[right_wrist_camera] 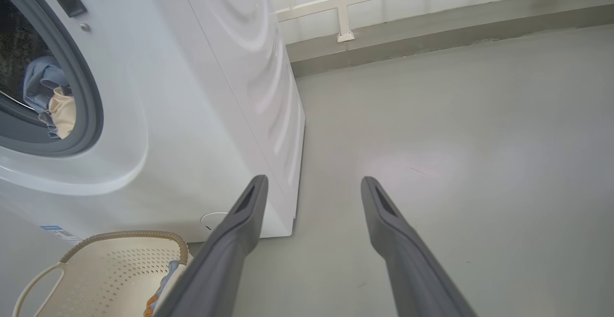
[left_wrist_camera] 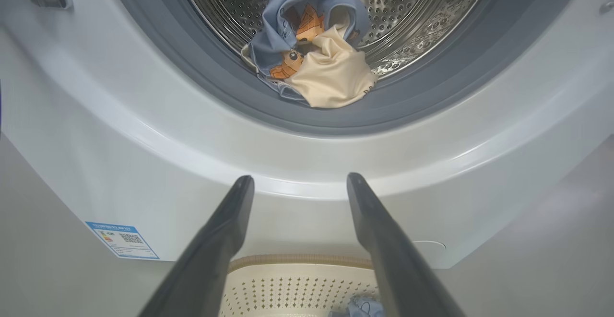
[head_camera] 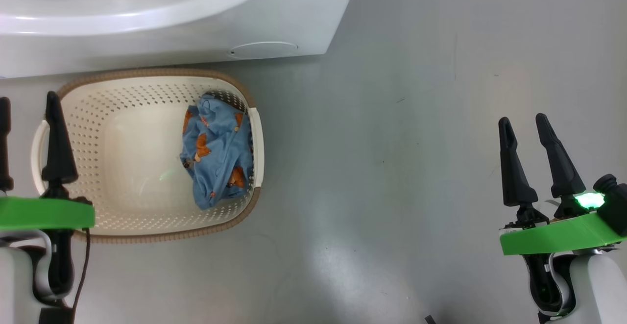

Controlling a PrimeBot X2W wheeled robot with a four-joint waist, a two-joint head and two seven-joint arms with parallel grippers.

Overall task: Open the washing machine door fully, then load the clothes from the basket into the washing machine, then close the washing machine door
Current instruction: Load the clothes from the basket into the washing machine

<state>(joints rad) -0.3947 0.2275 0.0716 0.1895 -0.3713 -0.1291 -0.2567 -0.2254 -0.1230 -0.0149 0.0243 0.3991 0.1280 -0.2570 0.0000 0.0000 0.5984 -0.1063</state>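
Observation:
The washing machine (head_camera: 196, 15) stands at the top of the head view, with the basket (head_camera: 147, 73) on the floor in front of it. A light blue printed piece of the clothes (head_camera: 218, 152) lies against the basket's right wall. More clothes (left_wrist_camera: 312, 43), blue and cream, lie in the steel drum behind the grey gasket, and these clothes (right_wrist_camera: 48, 96) also show through the uncovered opening. The washing machine door is out of view. My left gripper (head_camera: 28, 99) hangs open over the basket's left handle, empty. My right gripper (head_camera: 523, 119) is open over bare floor, far right of the basket.
Grey floor (head_camera: 416, 167) spreads to the right of the basket and machine. A round flap (head_camera: 264, 48) sits low on the machine's front and a blue label (left_wrist_camera: 122, 240) at its lower left corner. A raised ledge with white railing (right_wrist_camera: 431, 29) runs behind.

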